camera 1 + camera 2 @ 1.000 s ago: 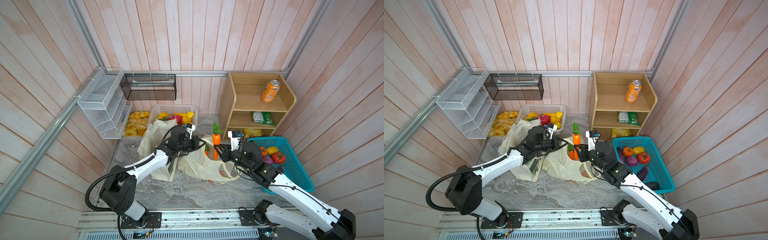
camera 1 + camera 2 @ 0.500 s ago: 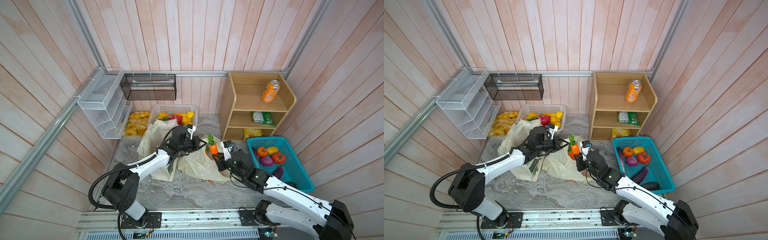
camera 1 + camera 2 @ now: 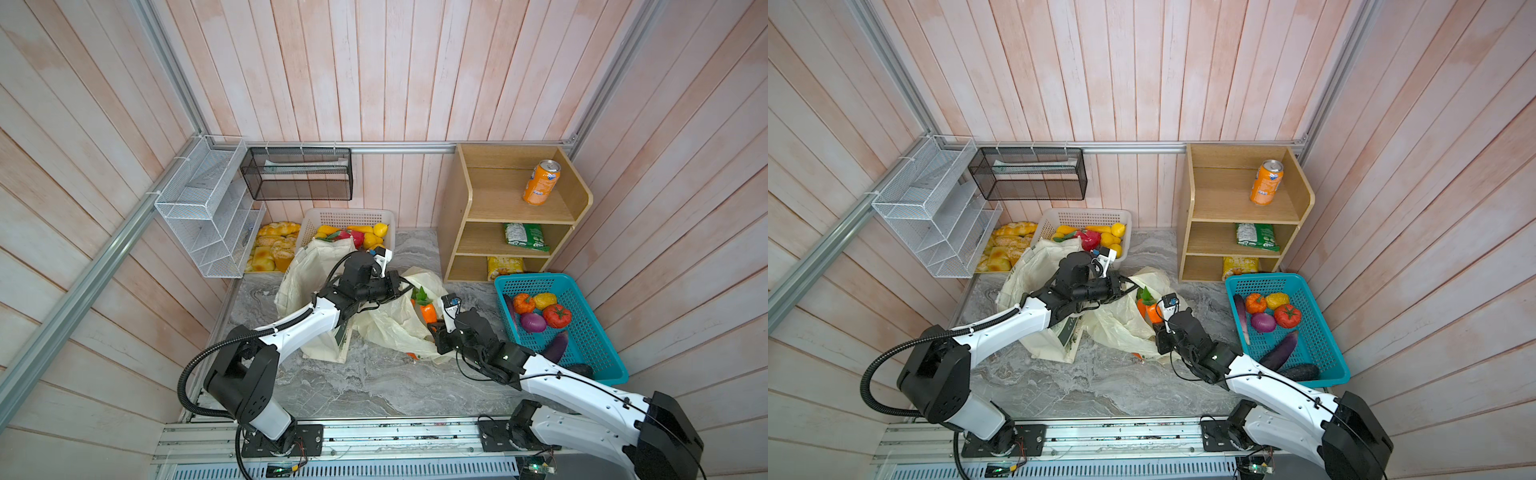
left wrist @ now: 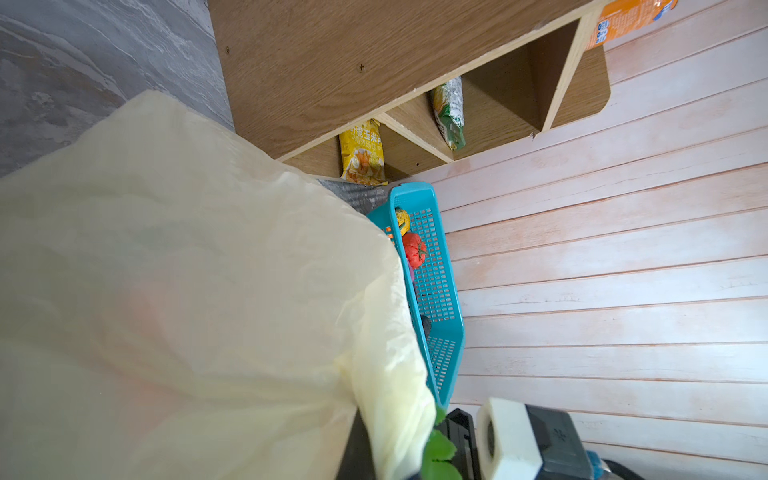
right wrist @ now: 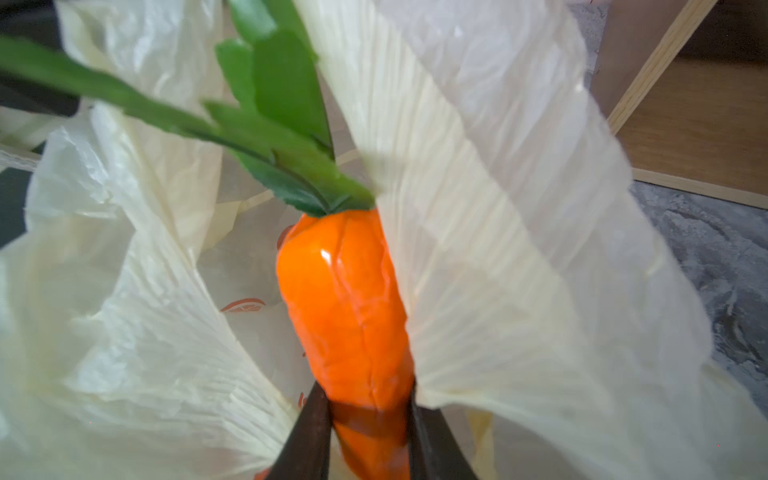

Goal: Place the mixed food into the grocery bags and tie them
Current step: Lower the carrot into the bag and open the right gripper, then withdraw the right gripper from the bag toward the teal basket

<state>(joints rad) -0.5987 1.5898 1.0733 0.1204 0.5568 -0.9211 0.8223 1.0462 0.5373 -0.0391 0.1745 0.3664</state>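
Note:
An orange toy carrot (image 3: 428, 312) (image 3: 1152, 311) (image 5: 345, 311) with a green leafy top is clamped at its thin end by my right gripper (image 3: 434, 329) (image 3: 1158, 329) (image 5: 368, 415). It points into the open mouth of the pale-yellow plastic bag (image 3: 390, 328) (image 3: 1121, 326) (image 5: 478, 249) (image 4: 187, 291). My left gripper (image 3: 405, 286) (image 3: 1127, 284) (image 4: 390, 457) is shut on the bag's rim and holds it lifted. The cream cloth tote (image 3: 307, 266) (image 3: 1034, 262) lies slumped under the left arm. The other mixed food is in view.
A blue basket (image 3: 536, 277) (image 3: 1266, 277) of toy vegetables stands at the right. The wooden shelf (image 3: 457, 216) behind it holds an orange soda can (image 3: 541, 183) and a green snack packet (image 3: 525, 237). A white fruit basket (image 3: 349, 215) and bread (image 3: 272, 245) sit at the back left.
My right gripper has brought the carrot down from upright above the bag, toward the front, into the bag's mouth. The left gripper has kept its hold on the rim.

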